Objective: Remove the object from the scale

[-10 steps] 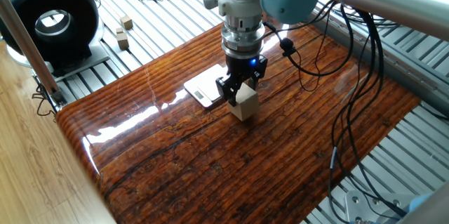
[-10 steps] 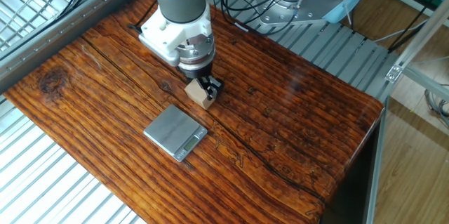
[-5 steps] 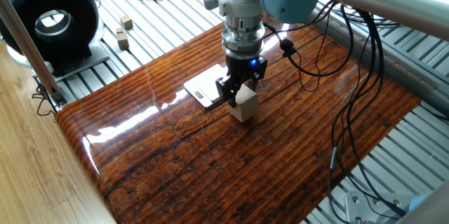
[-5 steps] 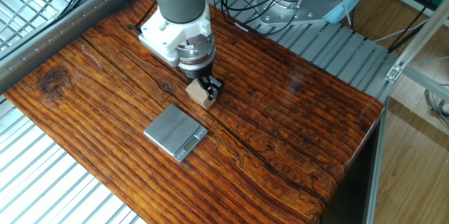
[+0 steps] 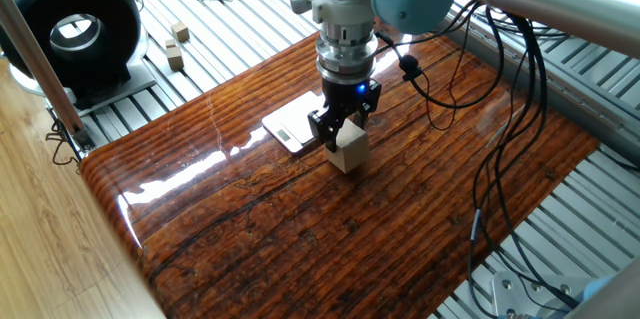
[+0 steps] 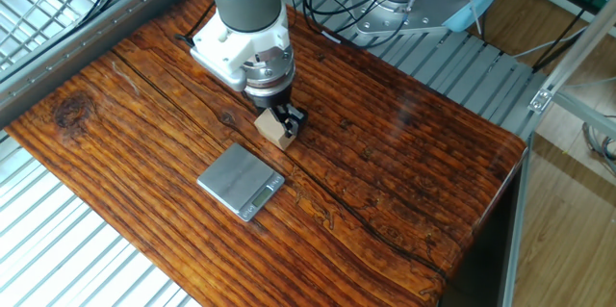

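Observation:
The pale beige wooden block (image 5: 349, 149) stands on the dark wooden table beside the scale, not on it; it also shows in the other fixed view (image 6: 272, 129). My gripper (image 5: 343, 131) points straight down with its fingers on either side of the block's upper part; it appears in the other view too (image 6: 280, 122). The jaws look closed against the block. The scale (image 5: 292, 123) is a thin silver-grey square plate with a dark display strip; nothing lies on it (image 6: 241, 181).
Two small tan cubes (image 5: 177, 44) lie on the metal slats at the back left, near a black ring-shaped device (image 5: 72, 31). Cables (image 5: 500, 129) hang by the arm on the right. The table's edge (image 6: 500, 201) drops off at the right.

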Tool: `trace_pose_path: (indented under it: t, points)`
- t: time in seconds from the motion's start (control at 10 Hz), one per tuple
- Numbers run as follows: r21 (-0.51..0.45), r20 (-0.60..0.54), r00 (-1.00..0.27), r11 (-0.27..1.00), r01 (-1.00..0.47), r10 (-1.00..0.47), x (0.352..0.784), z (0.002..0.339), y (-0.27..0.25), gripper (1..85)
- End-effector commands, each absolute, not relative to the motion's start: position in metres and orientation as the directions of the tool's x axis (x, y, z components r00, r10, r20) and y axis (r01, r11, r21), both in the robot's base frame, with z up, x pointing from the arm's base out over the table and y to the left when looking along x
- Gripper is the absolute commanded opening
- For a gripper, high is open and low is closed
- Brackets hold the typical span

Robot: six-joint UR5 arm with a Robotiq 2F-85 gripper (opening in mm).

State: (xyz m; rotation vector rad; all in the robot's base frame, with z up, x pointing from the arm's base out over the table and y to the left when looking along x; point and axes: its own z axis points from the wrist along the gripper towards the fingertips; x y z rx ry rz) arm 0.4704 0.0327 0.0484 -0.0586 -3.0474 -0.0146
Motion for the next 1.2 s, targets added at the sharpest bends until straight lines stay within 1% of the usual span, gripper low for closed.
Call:
trace_pose_path:
  t: [0.0,0.1,0.6,0.7,0.9,1.1]
  points:
    - [0.036,0.112,-0.993,0.998,0.046,0.042,0.466,0.050,0.039,66.3]
    - [0.037,0.113,-0.993,0.998,0.046,0.041,0.466,0.050,0.040,68.7]
    - [0.017,0.108,-0.994,0.999,0.032,0.030,0.471,0.055,0.030,69.0]
    - [0.030,0.107,-0.994,0.999,0.031,0.027,0.477,0.060,0.030,69.0]
    - [0.058,0.102,-0.995,0.998,0.023,0.017,0.495,0.083,0.036,69.0]
    - [0.066,0.047,-0.999,0.998,-0.013,-0.016,0.522,0.108,0.036,68.0]
